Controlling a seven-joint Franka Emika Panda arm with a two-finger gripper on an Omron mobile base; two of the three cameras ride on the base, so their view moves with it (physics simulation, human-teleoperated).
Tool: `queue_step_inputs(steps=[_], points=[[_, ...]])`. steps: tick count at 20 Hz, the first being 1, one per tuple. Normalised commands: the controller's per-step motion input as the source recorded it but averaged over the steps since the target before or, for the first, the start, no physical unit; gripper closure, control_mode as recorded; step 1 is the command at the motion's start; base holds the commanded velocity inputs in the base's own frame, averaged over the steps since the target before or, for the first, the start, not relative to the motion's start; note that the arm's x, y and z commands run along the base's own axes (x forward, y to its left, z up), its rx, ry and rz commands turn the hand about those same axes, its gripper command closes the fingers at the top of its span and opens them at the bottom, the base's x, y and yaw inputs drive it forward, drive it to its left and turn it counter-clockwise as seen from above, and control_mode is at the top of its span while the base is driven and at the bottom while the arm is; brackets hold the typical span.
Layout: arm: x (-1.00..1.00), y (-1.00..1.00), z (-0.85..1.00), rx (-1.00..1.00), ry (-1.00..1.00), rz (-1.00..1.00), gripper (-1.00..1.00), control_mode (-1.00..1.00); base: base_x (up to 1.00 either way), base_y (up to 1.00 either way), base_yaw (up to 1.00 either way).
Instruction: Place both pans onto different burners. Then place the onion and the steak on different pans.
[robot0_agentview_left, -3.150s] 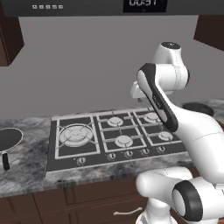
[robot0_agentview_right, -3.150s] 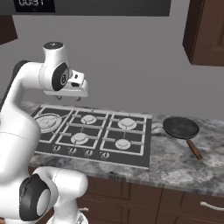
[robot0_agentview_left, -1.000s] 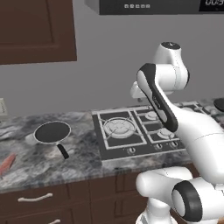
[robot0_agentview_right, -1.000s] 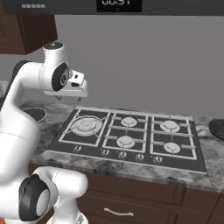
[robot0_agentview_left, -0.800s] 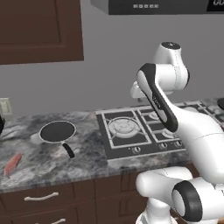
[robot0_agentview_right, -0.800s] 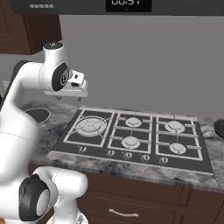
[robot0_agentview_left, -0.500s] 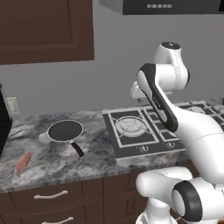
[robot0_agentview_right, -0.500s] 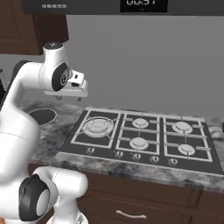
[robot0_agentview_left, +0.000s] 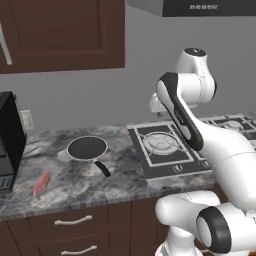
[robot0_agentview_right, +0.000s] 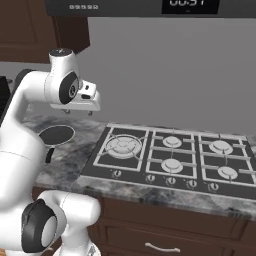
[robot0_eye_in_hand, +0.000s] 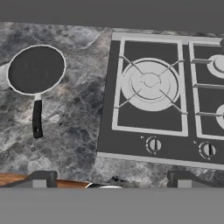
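One black pan (robot0_agentview_left: 87, 148) lies on the marble counter left of the hob (robot0_agentview_left: 165, 148), its handle pointing toward the front edge. It is also in the hand view as the pan (robot0_eye_in_hand: 36, 69) and, partly behind my arm, in the right base view as the pan (robot0_agentview_right: 56, 134). The red-pink steak (robot0_agentview_left: 42, 183) lies on the counter left of the pan, near the front edge. My gripper (robot0_agentview_right: 78, 113) hangs high above the counter between the pan and the large burner (robot0_eye_in_hand: 150, 83). The gripper (robot0_eye_in_hand: 111, 179) is open and holds nothing. The second pan and the onion are out of view.
A black appliance (robot0_agentview_left: 10, 142) stands at the counter's far left. Smaller burners (robot0_agentview_right: 172, 142) lie to the right of the large ring, with knobs (robot0_eye_in_hand: 153, 144) along the hob's front. Dark cabinets hang above the counter, and a hood with a clock sits over the hob.
The base has driven left, so the whole scene has slid right in both base views. The pan and the steak have come into view. The arm's pose is unchanged.
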Motion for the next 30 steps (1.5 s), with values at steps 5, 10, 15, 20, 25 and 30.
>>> queue_step_inputs(steps=[5, 10, 15, 20, 25, 30], points=[[0.00, 0.00, 0.00, 0.00, 0.00, 0.00, -1.00, 1.00, 0.00, 0.34, 0.00], [0.00, 0.01, -0.07, 0.02, 0.00, 0.00, -1.00, -1.00, 0.00, 0.11, 0.00], [-0.06, -0.02, -0.19, 0.01, 0.00, 0.00, -1.00, -1.00, 0.00, 0.00, 0.00], [-0.16, -0.01, -0.39, 0.00, 0.00, 0.00, -1.00, -1.00, 0.00, 0.00, 0.00], [-0.20, 0.00, -0.55, 0.00, 0.00, 0.00, -1.00, -1.00, 0.00, 0.00, 0.00], [-0.17, 0.01, -0.56, 0.03, 0.00, 0.00, -1.00, -1.00, 0.00, 0.00, 0.00]])
